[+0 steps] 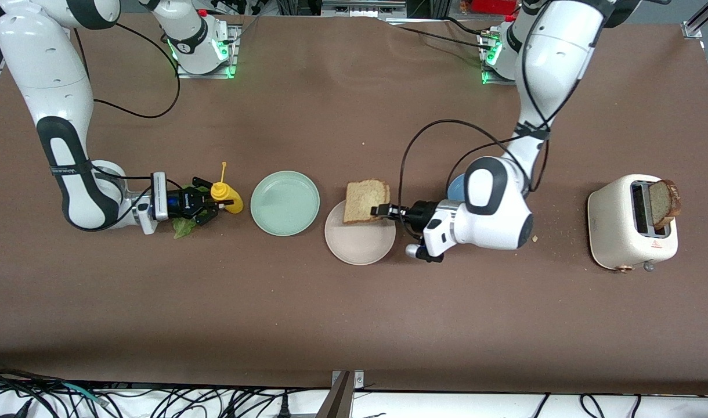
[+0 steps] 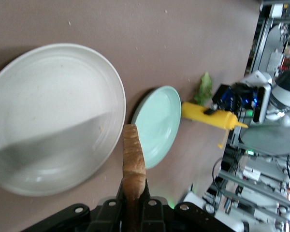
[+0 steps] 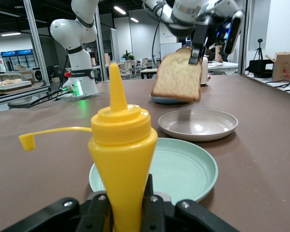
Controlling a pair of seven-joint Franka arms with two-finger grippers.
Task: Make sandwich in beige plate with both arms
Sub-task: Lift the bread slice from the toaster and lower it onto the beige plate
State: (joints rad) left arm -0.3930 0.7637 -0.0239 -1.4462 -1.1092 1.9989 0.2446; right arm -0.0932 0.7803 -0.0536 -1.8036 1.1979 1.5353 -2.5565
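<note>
Pinching a bread slice [image 1: 365, 201] by one edge, the left gripper [image 1: 382, 210] holds it in the air over the beige plate [image 1: 360, 242], tilted, with part of the slice reaching past the plate's rim toward the robots. In the left wrist view the slice [image 2: 134, 164] shows edge-on, clamped between the black fingers [image 2: 120, 195], with the plate [image 2: 53, 116] bare beneath it. The right gripper [image 1: 213, 204] sits low at the right arm's end of the table, its fingers pressed against the sides of a yellow squeeze bottle [image 1: 226, 197]; in the right wrist view the bottle [image 3: 122, 159] stands upright between the fingers [image 3: 97, 212], its cap hanging open on a strap. A green lettuce leaf [image 1: 184, 225] lies on the table under that gripper. Between bottle and beige plate rests a mint plate [image 1: 285, 203], just beside the beige one. A blue plate [image 1: 455, 187] peeks out from under the left arm. Toward the left arm's end stands a white toaster [image 1: 631, 223] with a second slice [image 1: 664, 203] sticking up from its slot.
</note>
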